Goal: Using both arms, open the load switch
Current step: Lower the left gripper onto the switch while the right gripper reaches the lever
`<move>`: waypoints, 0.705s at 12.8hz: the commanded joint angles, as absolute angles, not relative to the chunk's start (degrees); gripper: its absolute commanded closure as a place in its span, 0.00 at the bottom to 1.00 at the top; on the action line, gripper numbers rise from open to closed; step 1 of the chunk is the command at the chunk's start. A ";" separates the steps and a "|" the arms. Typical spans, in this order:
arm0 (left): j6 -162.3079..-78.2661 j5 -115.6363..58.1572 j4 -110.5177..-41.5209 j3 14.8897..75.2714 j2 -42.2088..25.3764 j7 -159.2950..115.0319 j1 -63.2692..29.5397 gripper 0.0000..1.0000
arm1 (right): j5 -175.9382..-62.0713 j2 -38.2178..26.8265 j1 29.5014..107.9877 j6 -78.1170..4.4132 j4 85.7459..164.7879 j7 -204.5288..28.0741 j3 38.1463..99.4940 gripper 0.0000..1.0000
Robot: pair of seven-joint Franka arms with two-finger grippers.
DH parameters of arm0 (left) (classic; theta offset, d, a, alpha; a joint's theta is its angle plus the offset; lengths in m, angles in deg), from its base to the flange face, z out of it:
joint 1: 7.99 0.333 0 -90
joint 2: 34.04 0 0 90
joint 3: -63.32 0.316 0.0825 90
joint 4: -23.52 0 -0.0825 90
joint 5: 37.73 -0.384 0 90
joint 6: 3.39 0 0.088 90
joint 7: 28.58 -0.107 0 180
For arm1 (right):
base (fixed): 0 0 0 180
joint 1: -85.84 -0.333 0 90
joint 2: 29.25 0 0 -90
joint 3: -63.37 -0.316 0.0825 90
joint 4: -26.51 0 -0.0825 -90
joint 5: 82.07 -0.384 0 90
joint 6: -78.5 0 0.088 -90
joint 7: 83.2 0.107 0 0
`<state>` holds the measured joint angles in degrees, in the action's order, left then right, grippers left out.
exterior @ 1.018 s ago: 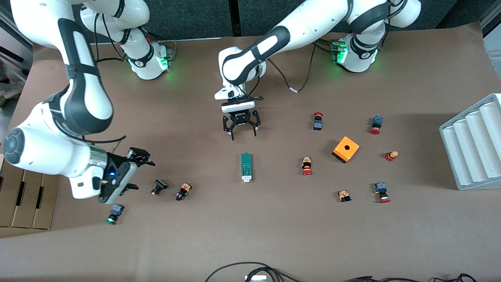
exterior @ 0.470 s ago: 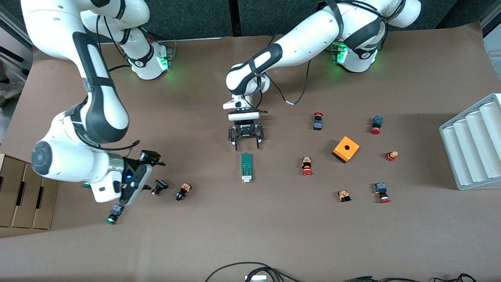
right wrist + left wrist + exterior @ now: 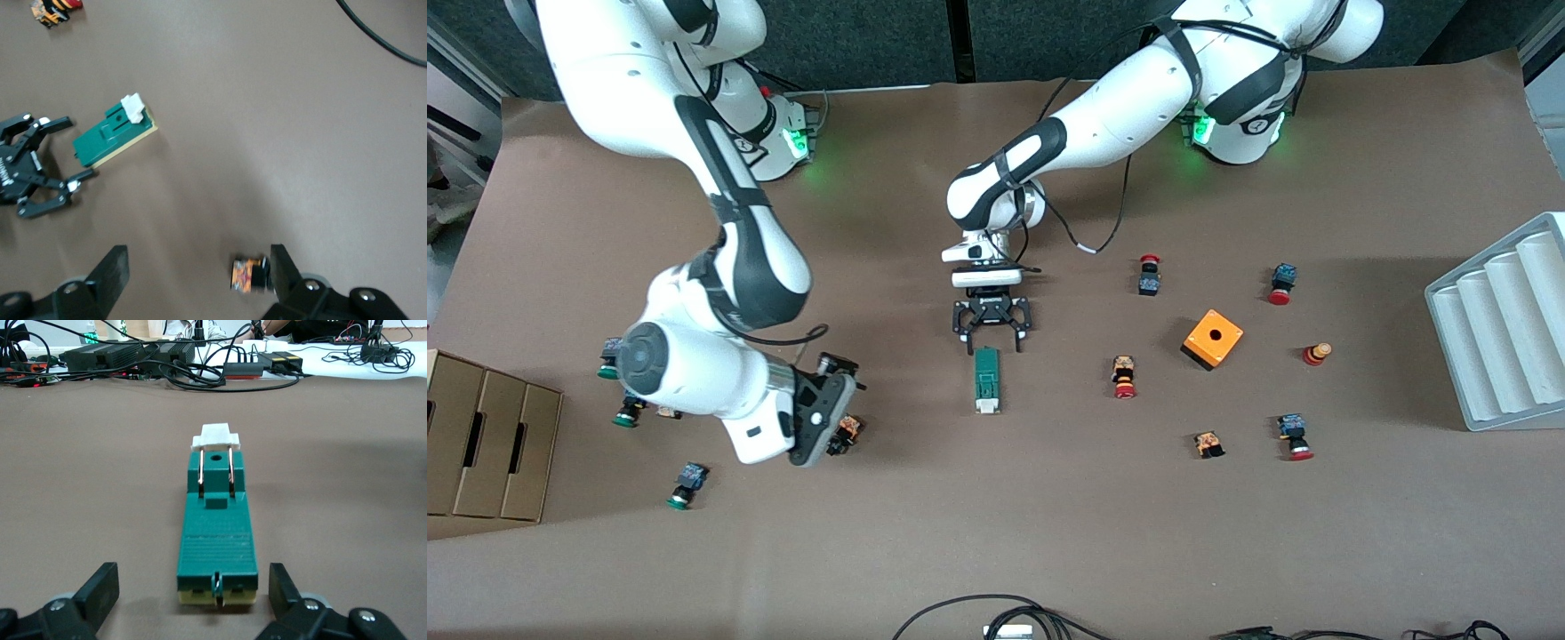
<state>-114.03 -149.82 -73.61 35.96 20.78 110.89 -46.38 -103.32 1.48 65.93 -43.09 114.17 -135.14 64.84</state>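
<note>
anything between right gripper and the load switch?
Only bare table. The front view shows nothing between the right gripper and the load switch; the right wrist view shows the same.

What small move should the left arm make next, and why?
Probably the left gripper should ease forward and down until its open jaws straddle the base-facing end of the narrow green load switch with the white sliding piece. That end lies just ahead of the jaws, centred between them and not yet gripped. The right gripper, also open, is not yet at the switch.
</note>
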 commanded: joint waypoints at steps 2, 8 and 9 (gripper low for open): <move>-113.25 -150.58 -69.30 36.25 23.09 112.65 -48.06 0.01 | -105.01 7.04 63.61 -44.89 107.82 -139.95 65.30 0.02; -110.44 -150.49 -69.65 36.34 23.88 115.03 -49.56 0.08 | -104.75 12.40 57.02 -56.48 106.75 -141.56 65.57 0.01; -110.44 -150.84 -69.56 36.42 23.88 115.03 -49.56 0.13 | -104.75 13.46 56.06 -58.24 106.67 -141.55 65.66 0.01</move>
<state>-111.21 -149.87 -70.79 35.93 23.36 114.12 -48.94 -103.32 10.45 57.55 -55.18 109.05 -140.14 64.92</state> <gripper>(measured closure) 0.044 0.013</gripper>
